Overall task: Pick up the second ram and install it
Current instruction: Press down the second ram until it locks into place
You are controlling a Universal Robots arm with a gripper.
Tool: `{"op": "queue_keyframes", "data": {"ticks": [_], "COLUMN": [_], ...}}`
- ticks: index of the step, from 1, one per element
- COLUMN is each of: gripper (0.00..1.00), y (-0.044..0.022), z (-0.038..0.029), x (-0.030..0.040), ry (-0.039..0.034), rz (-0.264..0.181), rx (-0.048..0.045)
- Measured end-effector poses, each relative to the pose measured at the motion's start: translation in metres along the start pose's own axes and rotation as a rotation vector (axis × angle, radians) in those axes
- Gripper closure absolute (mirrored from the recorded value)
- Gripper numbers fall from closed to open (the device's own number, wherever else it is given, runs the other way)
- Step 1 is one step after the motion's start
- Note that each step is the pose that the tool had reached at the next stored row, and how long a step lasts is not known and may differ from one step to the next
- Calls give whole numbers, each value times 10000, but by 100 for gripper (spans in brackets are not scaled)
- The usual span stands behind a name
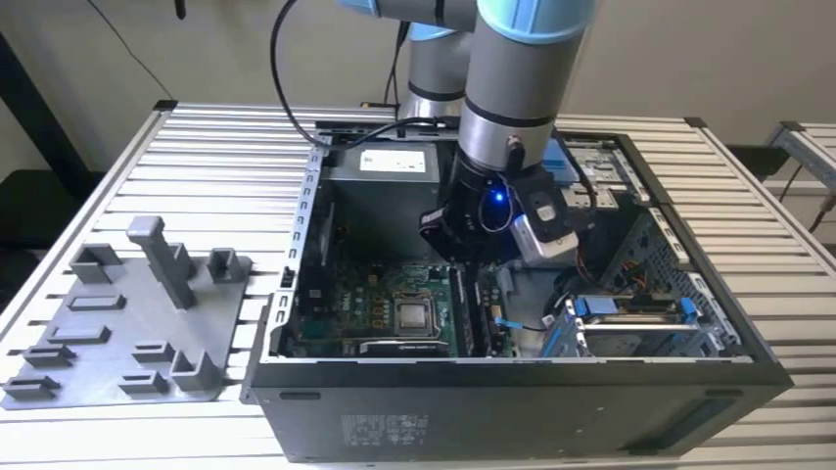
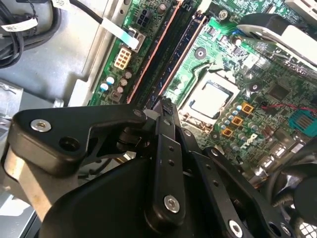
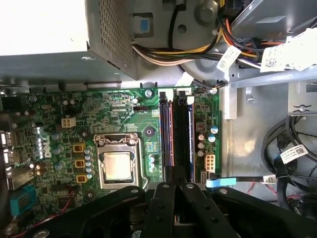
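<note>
Two slots (image 3: 176,134) sit side by side on the board (image 3: 119,106), and your gripper (image 3: 176,191) hangs right over them, deep inside the case (image 1: 523,377). A long dark stick in one slot looks like the ram (image 3: 184,134). The gripper is together. This looks like the putting-in step. Seating the ram needs a straight, even push down.

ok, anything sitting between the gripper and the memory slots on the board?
Nothing visible. In both wrist views the gripper hangs just over one end of the memory slots, with no cable or part crossing them. The blue-tabbed flat cable lies off to one side of the slots and the CPU socket to the other.
</note>
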State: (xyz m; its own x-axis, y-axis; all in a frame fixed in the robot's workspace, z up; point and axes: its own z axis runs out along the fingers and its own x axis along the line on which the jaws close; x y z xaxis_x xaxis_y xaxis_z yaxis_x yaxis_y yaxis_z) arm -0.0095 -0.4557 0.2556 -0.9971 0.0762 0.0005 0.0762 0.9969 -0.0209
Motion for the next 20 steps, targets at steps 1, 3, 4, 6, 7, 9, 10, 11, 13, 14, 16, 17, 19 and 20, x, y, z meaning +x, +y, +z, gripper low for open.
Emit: {"op": "queue_keyframes", "data": {"ticks": [1, 3, 4, 6, 7, 9, 10, 11, 13, 14, 16, 17, 19, 20], "gripper": [89, 89, 89, 89, 89, 89, 89, 89, 89, 89, 89, 89, 89, 89], "y": [0, 0, 0, 0, 0, 0, 0, 0, 0, 0, 0, 0, 0, 0], "z": [-4, -4, -4, -4, -5, -4, -4, -4, -4, -4, -4, -4, -4, -4], "x": [0, 0, 0, 0, 0, 0, 0, 0, 1, 1, 1, 1, 1, 1], "ry": [0, -1, -2, -4, -6, -11, -14, -17, -23, -27, -33, -36, -43, -46], "rz": [0, -19, -62, -185, -272, -514, -652, -794, -1112, -1275, -1579, -1727, -2043, -2195], "rx": [0, -1, -1, -1, 0, -1, 0, 0, 1, 2, 1, 1, 1, 1]}}
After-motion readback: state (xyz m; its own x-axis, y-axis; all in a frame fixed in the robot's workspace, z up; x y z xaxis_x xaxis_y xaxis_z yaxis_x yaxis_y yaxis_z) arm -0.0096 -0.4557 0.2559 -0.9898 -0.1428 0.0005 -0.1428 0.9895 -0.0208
